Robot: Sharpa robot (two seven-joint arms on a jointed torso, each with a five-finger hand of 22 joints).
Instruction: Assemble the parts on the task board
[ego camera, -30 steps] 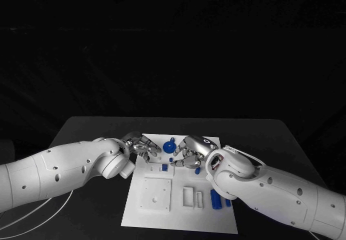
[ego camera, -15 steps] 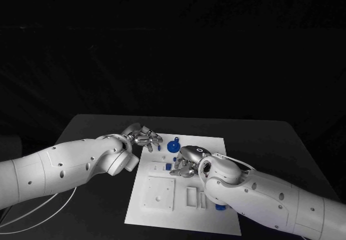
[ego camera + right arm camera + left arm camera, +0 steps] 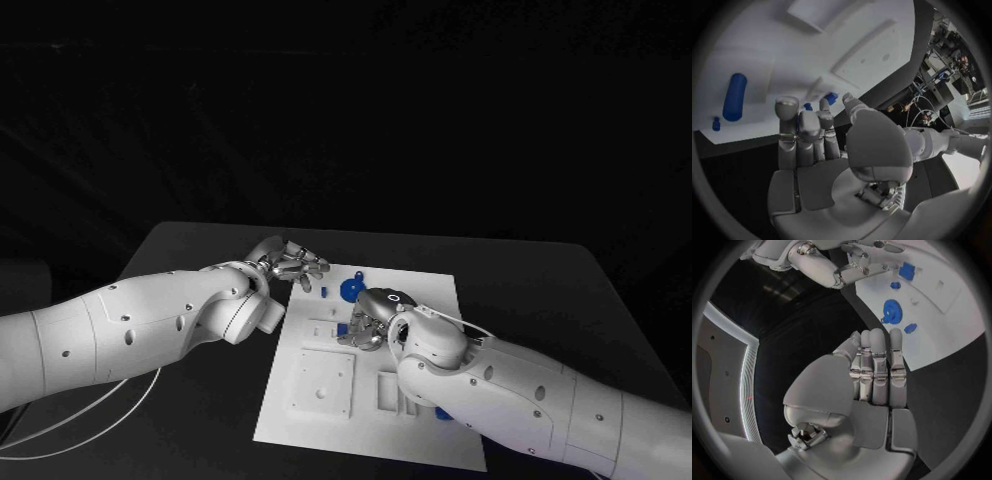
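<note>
The white task board (image 3: pixel 325 420) lies in the middle of the table. A blue gear (image 3: pixel 351 290) (image 3: pixel 892 311) sits near its far edge, with a small blue part (image 3: pixel 910 328) beside it. My left hand (image 3: pixel 290 266) (image 3: pixel 873 365) hovers by the board's far left corner with its fingers stretched out and nothing in them. My right hand (image 3: pixel 369 318) (image 3: pixel 811 135) is over the board's middle, palm empty, fingertips close above two small blue parts (image 3: pixel 831 97) (image 3: pixel 808 106). A blue cylinder (image 3: pixel 734 96) and a tiny blue peg (image 3: pixel 716 123) lie on the board.
A raised square block (image 3: pixel 320 385) and narrow slots (image 3: pixel 387 390) are on the near half of the board. Black table (image 3: pixel 188 260) surrounds the board. My right forearm (image 3: pixel 505 400) covers part of the board's right edge.
My left hand has drawn back from the board's left edge toward the far corner. My right hand has shifted left and nearer, over the board's middle.
</note>
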